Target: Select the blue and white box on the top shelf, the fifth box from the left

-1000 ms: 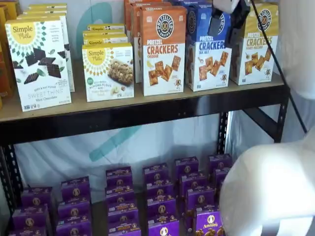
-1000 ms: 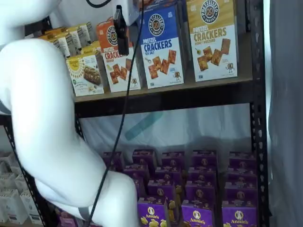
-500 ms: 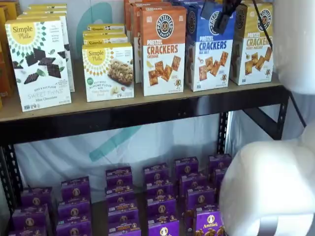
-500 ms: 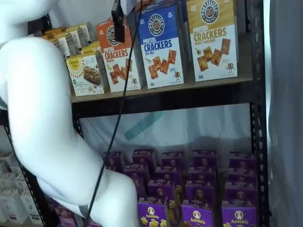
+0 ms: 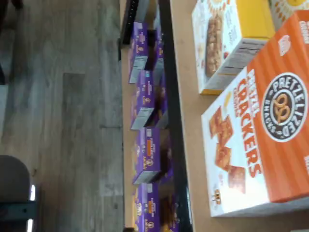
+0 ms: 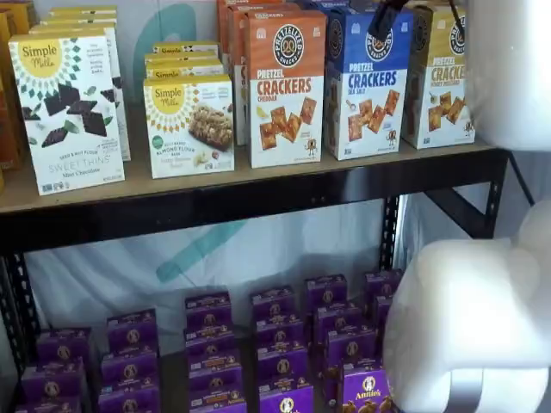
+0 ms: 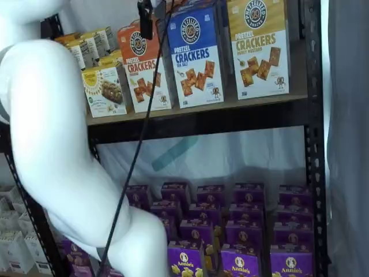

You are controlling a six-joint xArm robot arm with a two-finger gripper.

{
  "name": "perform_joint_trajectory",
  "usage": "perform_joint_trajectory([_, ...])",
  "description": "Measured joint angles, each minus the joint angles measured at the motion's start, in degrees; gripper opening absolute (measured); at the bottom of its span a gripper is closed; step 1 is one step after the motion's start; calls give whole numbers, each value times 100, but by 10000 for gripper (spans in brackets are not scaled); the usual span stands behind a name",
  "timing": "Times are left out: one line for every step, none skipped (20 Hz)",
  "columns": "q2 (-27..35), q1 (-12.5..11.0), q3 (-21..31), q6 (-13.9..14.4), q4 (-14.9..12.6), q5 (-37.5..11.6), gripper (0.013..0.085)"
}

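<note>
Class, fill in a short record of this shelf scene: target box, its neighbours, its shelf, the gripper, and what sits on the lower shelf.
target: blue and white box of sea salt pretzel crackers, standing upright
left neighbour: orange cheddar box
right neighbour: yellow cracker box
shelf: top shelf, wood deck with black front beam
gripper: gripper near the top edge in front of the target's upper part, holding nothing; open
lower shelf: purple boxes in rows
</note>
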Motion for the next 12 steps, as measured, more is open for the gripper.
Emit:
perform_joint_trajectory([4, 0, 3, -4, 2, -47, 850])
perform_joint_trajectory([8, 2, 16, -9, 5, -111, 850])
perform_joint_trajectory([6, 3, 46, -13, 25, -194, 850])
perform_joint_trajectory([-14, -3, 107, -20, 67, -327, 850])
perform_joint_trajectory([-21, -9, 141, -24, 99, -416, 850])
perform_joint_trajectory([-10, -10, 150, -28, 112, -476, 850])
perform_joint_trajectory([4, -5, 156, -31, 117, -533, 850])
perform_joint_trajectory([18, 3, 167, -35, 121, -598, 850])
perform_joint_trajectory([36, 10, 171, -38, 127, -656, 850])
perform_joint_trajectory([61, 14, 163, -41, 130, -696, 850])
perform_joint_trajectory([100, 19, 137, -46, 125, -723, 850])
perform_joint_trajectory([140, 24, 105, -52, 114, -739, 850])
